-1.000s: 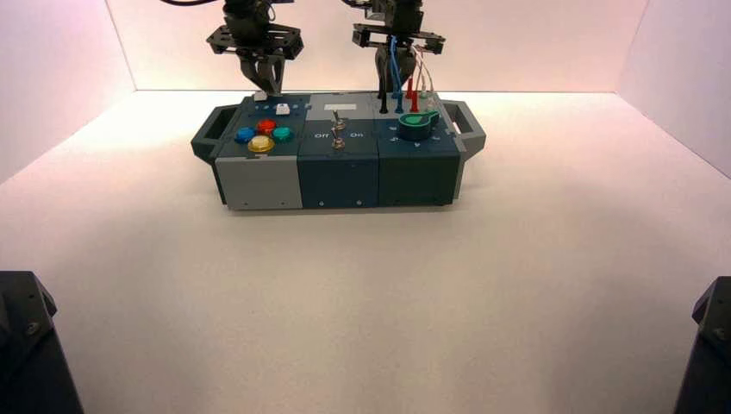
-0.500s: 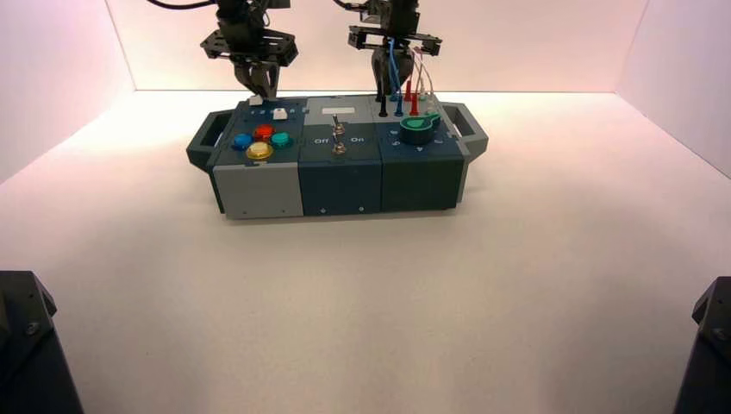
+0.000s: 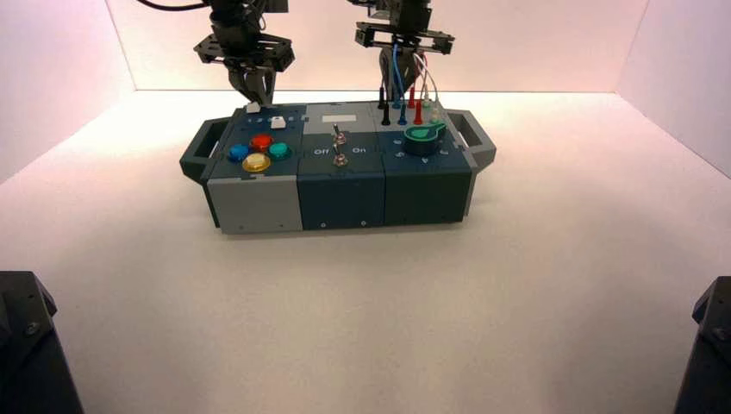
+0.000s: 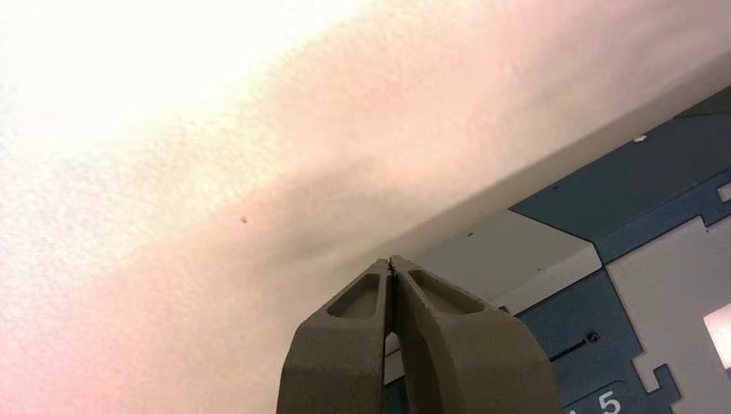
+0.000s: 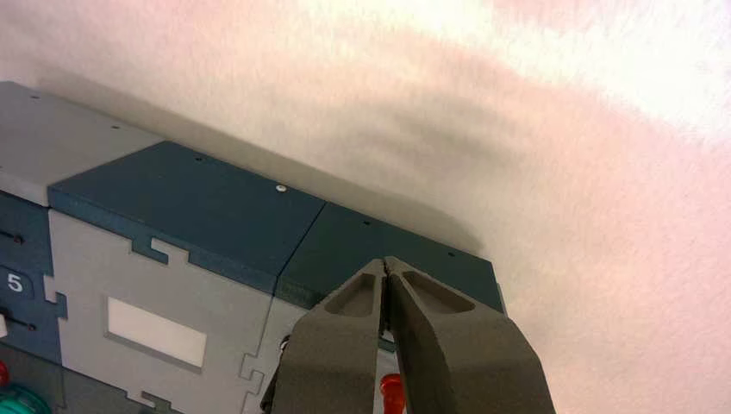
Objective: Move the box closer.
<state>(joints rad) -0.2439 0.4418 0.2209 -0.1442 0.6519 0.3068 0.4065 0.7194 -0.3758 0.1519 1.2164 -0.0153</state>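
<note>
The long dark blue-grey box [image 3: 340, 185] sits on the white table with a handle at each end, a light grey front on its left section, coloured round buttons [image 3: 257, 153], two toggle switches [image 3: 340, 147], a green dial [image 3: 422, 136] and plugged wires [image 3: 405, 99]. My left gripper [image 3: 252, 93] is shut behind the box's far left edge; its closed fingertips [image 4: 392, 263] hang over the box's rear edge [image 4: 517, 250]. My right gripper [image 3: 390, 86] is shut behind the far edge by the wires; its fingertips [image 5: 384, 263] are over the box's back face [image 5: 198, 207].
White walls enclose the table on the left, the right and the back. Dark arm bases stand at the front left corner [image 3: 26, 345] and the front right corner [image 3: 711, 345]. Open table lies between the box and the front edge.
The box has slid towards the front of the table, with both shut grippers following behind its far edge. Its left end has swung slightly forward.
</note>
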